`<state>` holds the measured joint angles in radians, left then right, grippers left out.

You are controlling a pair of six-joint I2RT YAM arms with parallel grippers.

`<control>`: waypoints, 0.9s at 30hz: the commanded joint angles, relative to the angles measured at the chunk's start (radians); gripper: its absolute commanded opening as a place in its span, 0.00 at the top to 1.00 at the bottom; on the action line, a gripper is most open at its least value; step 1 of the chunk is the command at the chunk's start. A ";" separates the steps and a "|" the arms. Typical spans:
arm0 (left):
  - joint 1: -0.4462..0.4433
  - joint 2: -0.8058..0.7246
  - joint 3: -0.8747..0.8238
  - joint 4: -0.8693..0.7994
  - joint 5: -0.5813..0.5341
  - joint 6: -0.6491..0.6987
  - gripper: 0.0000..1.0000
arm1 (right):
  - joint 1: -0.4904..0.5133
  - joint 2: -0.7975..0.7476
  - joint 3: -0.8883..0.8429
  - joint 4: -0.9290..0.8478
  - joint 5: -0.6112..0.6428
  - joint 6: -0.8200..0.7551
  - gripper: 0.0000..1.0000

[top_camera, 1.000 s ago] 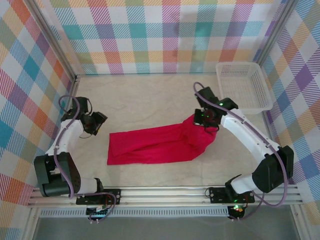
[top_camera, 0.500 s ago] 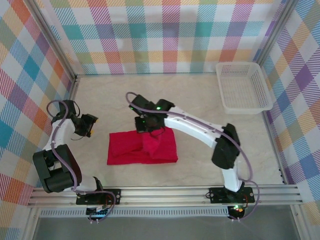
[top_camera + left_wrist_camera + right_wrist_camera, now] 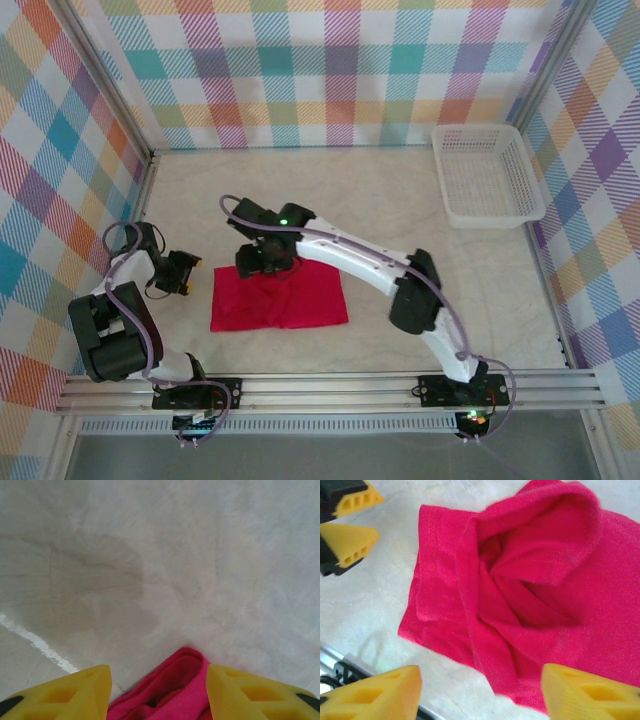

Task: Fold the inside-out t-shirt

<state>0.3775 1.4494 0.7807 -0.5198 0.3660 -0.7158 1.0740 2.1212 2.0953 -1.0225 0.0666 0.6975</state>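
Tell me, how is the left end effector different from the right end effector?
The right end effector is over the red t-shirt, while the left end effector sits beside the t-shirt's left edge, not over it. The right arm stretches far out across its own left side, while the left arm is folded close to its base. Both end effectors are yellow-tipped, open and holding nothing.

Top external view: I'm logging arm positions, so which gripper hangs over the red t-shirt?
The right gripper, reaching across above the far left corner of the t-shirt with jaws open; the left gripper sits off the cloth, beside its left edge.
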 commanded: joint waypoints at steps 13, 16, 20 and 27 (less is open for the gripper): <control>-0.317 0.253 0.045 0.213 -0.049 -0.153 0.57 | -0.350 -0.145 -0.772 0.517 -0.248 0.071 0.87; -0.361 0.320 0.106 0.227 -0.065 -0.172 0.58 | -0.425 -0.105 -0.794 0.524 -0.215 0.065 0.87; -0.426 0.423 0.230 0.269 -0.048 -0.181 0.58 | -0.510 -0.082 -0.749 0.481 -0.184 0.014 0.87; -0.456 0.467 0.487 0.106 -0.086 -0.063 0.59 | -0.612 -0.074 -0.636 0.369 -0.144 -0.067 0.87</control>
<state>0.0090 1.8591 1.1904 -0.8490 0.0135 -0.8436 0.4831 2.0361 1.4143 -0.5613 -0.1284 0.6849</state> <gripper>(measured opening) 0.412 0.131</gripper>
